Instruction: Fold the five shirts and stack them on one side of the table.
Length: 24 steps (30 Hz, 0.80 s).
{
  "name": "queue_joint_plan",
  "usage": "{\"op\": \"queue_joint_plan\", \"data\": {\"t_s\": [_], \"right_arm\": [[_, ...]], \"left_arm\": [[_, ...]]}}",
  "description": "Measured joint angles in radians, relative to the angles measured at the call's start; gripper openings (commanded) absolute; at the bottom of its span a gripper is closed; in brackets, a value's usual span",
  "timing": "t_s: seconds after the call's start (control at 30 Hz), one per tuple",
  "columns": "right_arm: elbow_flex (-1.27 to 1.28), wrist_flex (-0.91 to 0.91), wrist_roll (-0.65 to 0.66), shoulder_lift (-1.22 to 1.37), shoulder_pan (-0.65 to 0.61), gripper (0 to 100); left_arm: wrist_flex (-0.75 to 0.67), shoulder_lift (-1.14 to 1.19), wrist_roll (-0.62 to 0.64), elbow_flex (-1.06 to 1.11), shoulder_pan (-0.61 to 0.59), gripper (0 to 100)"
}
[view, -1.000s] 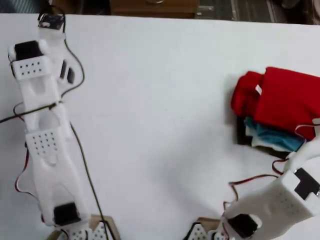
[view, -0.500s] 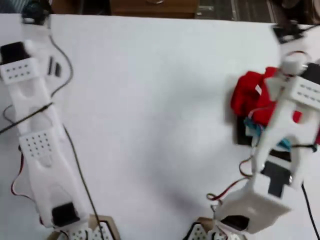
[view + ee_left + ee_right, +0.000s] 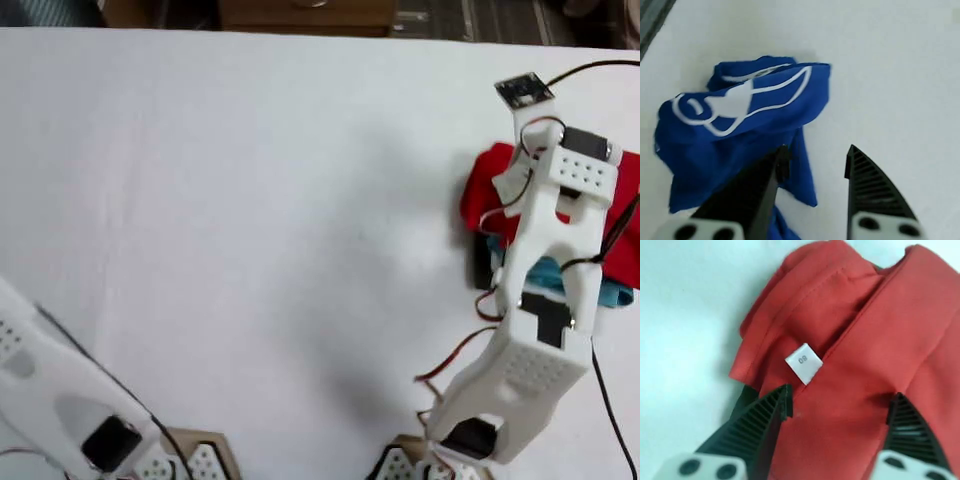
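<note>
Left hand (image 3: 818,150) and right hand (image 3: 842,395) gape open, empty; our pile (image 3: 485,195) sits at 3 o'clock, blue shirt (image 3: 740,125) not folded yet.

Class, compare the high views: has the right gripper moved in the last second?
Yes. The right gripper has swung from the near side of the red shirt to above it, toward the far edge of the table.

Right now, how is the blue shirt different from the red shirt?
The blue shirt lies crumpled; the red shirt is folded. The blue shirt sits alone on the table; the red shirt tops other shirts. The blue shirt carries a white print; the red shirt is plain with a small white tag. Both are brightly coloured.
</note>
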Motion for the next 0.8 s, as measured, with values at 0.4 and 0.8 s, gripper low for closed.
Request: {"op": "queue_joint_plan", "data": {"t_s": [0.4,0.8], "right_arm": [[-0.012,0.284,0.000,-0.287,-0.269,30.9],[0.041,0.347,0.000,-0.503,-0.305,30.9]], "left_arm": [[0.000,0.021,-0.169,0.006,-0.311,21],[-0.299,0.322,-0.224,0.044,-0.331,21]]}}
